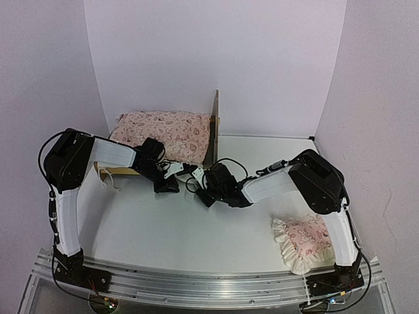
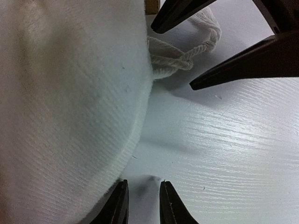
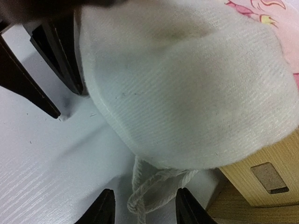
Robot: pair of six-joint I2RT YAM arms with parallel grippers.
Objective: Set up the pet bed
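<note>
The pet bed (image 1: 214, 124) stands at the back left, its plywood headboard upright; a plywood corner (image 3: 261, 177) shows in the right wrist view. A pink heart-print cushion (image 1: 163, 131) lies on it, its white underside (image 2: 70, 102) bulging over the edge. A white tie cord (image 3: 154, 186) hangs from that corner. My right gripper (image 3: 145, 192) is open, and the cord lies loose between its fingers. My left gripper (image 2: 143, 184) faces it with jaws slightly apart over bare table, beside the cushion. Both grippers meet in front of the bed (image 1: 186, 175).
A small pink ruffled pillow (image 1: 302, 242) lies at the near right, beside the right arm's base. White walls close in the table on three sides. Another cord end (image 1: 108, 183) dangles at the bed's left corner.
</note>
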